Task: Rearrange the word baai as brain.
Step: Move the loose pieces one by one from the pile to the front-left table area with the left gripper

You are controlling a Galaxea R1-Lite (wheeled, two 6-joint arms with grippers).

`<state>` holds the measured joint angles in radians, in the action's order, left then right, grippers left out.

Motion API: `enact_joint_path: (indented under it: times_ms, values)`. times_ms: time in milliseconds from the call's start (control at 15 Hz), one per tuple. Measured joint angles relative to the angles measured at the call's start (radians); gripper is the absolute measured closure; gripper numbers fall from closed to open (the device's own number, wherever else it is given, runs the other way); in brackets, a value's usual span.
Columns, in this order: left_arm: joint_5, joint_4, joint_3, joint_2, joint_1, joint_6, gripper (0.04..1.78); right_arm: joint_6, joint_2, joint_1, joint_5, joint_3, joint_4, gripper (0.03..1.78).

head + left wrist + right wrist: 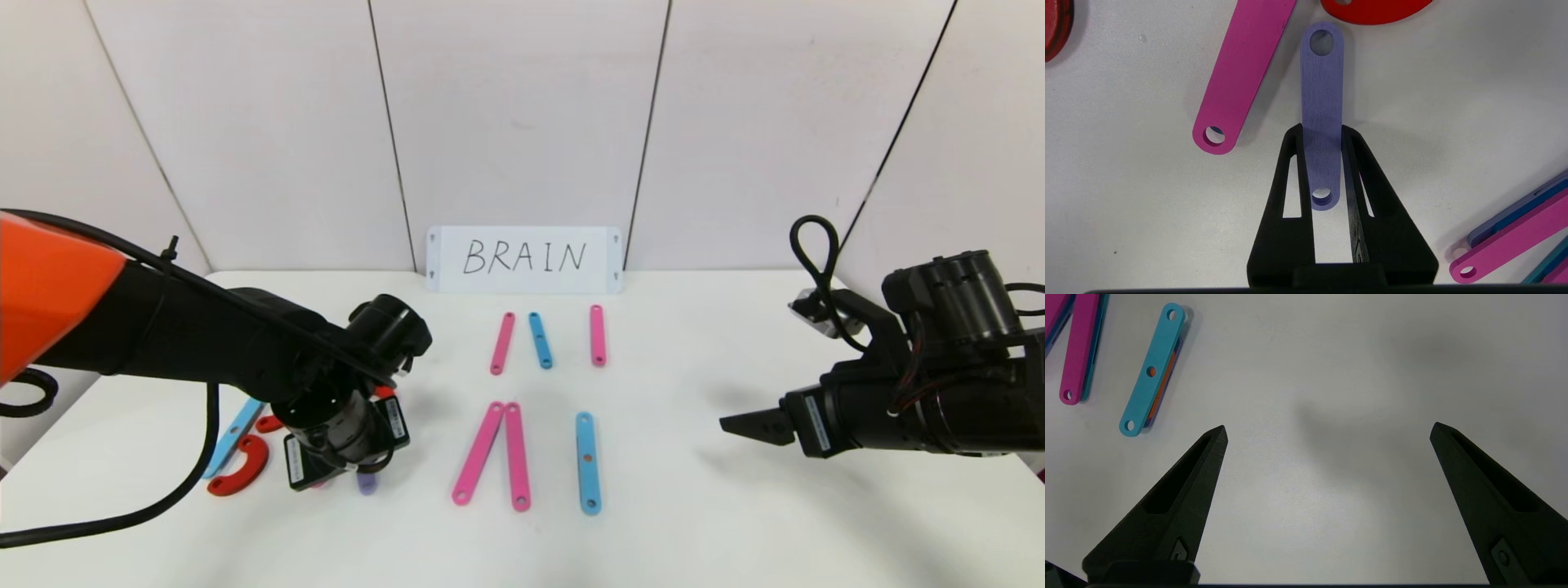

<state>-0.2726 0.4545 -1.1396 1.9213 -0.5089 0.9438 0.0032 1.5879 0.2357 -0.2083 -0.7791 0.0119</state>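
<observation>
Inspector A: Left gripper (1322, 132)?

Inspector B: Clenched on the purple strip (1321, 102), one finger against each long edge. The strip lies flat on the tabletop (735, 523). In the head view this is at 8 o'clock of the layout, with the arm covering most of the strip.

Inspector A: Surrounding pieces?

Inspector B: A pink strip (1241, 77) lies just beside the purple one, apart from it. A red curve (241, 468) and a blue strip (235, 437) lie at 9 o'clock of the gripper.

Inspector A: Rest of the word?

Inspector B: At centre, two long pink strips (498, 453) meet at their far ends; a long blue strip (588, 461) lies at their 3 o'clock. Beyond, at 12 o'clock, are three shorter strips (543, 339): pink, blue, pink. The white card (524, 259) reading BRAIN stands against the wall behind them.

Inspector A: Right gripper (1327, 430)?

Inspector B: Released, fingers spread wide, holding nothing, above bare tabletop at 3 o'clock, well apart from the pieces.
</observation>
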Motion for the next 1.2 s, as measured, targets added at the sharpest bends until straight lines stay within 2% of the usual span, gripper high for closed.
enact_joint_path:
  times_ms: [133,267,600,733,933,1200]
  values:
    - [0.0,0.0,0.0,-0.002,-0.001,0.0,1.46,0.0,0.0,0.0,0.0,0.0,0.0,0.07]
    - [0.0,0.0,0.0,-0.002,-0.001,0.0,1.29,0.0,0.0,0.0,0.0,0.001,0.0,0.07]
    - [0.002,-0.001,0.0,-0.003,-0.005,-0.001,0.48,0.0,0.003,0.002,0.0,0.001,0.0,0.07]
    - [0.009,-0.003,-0.003,-0.006,-0.006,-0.001,0.25,0.0,0.003,0.003,0.0,0.001,0.0,0.07]
    - [0.021,-0.003,-0.003,-0.015,-0.01,-0.001,0.08,0.0,0.003,0.007,0.0,0.001,0.0,0.07]
    - [0.047,-0.003,-0.003,-0.038,-0.014,-0.001,0.08,0.0,0.003,0.01,0.0,0.001,0.0,0.07]
